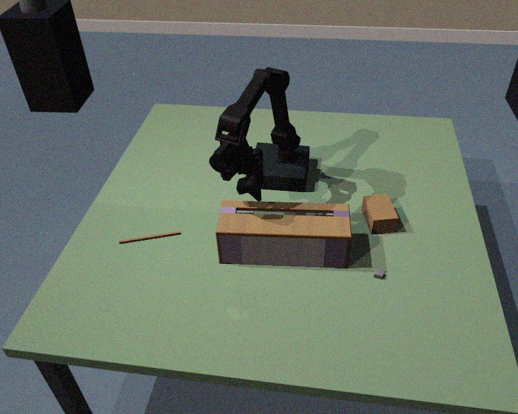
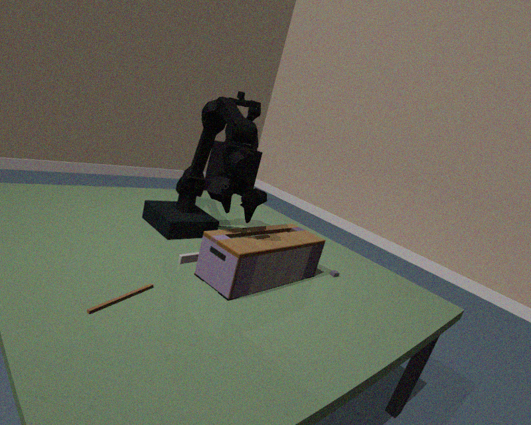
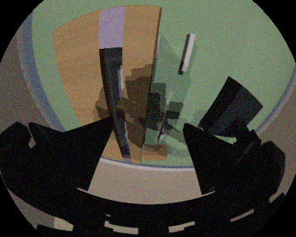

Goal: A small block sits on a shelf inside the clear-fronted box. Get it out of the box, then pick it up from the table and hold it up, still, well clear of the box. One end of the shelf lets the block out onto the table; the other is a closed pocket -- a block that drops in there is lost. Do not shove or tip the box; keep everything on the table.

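The box (image 1: pixel 286 228) (image 2: pixel 279 242) (image 3: pixel 140 37) stands upright on the table, with a wooden top, lilac ends and a dim clear front. A long slot (image 3: pixel 110 70) runs along its top. The shelf and any block inside cannot be made out through the dark front. A small grey-lilac block (image 1: pixel 379 274) (image 2: pixel 334 273) lies on the table off the box's right front corner; whether it is the shelf's block cannot be told. My gripper (image 1: pixel 243 189) (image 2: pixel 237 216) (image 3: pixel 149 124) is open and empty, pointing down above and behind the box's back edge, clear of its top.
A thin orange stick (image 1: pixel 150 237) (image 2: pixel 121 299) lies left of the box. A wooden block (image 1: pixel 379 207) (image 3: pixel 155 152) lies right of it. A pale bar (image 2: pixel 188 257) (image 3: pixel 188 53) lies behind the box's left end. The arm's dark base (image 1: pixel 283 178) (image 2: pixel 179 224) stands behind.
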You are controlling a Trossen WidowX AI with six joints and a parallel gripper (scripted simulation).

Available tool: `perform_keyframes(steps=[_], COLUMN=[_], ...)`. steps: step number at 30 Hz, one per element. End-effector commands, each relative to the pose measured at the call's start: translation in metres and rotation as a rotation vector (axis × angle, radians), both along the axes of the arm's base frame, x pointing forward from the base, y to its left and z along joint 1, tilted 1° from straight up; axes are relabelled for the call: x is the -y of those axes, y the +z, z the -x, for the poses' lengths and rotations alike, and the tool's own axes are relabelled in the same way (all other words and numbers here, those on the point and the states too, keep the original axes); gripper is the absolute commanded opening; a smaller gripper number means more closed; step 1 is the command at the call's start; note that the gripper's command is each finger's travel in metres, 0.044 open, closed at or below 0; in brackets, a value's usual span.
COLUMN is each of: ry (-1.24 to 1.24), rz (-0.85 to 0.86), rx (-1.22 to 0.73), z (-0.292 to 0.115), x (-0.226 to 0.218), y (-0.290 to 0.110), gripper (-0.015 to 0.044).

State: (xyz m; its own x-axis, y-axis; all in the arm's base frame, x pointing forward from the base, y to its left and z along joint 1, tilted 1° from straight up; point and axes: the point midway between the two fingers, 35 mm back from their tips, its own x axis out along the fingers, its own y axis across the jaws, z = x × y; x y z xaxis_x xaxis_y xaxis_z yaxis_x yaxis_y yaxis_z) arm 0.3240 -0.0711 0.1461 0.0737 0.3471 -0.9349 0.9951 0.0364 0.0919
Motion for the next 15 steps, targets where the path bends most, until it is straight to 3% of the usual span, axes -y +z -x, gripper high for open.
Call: perform_keyframes(steps=[1, 15], ry=[-0.015, -0.015], rz=[0.006, 0.006], rx=[-0.043, -0.043], z=[-0.004, -0.006], x=[-0.002, -0.003], y=[-0.004, -0.021], gripper=[0.04, 0.04])
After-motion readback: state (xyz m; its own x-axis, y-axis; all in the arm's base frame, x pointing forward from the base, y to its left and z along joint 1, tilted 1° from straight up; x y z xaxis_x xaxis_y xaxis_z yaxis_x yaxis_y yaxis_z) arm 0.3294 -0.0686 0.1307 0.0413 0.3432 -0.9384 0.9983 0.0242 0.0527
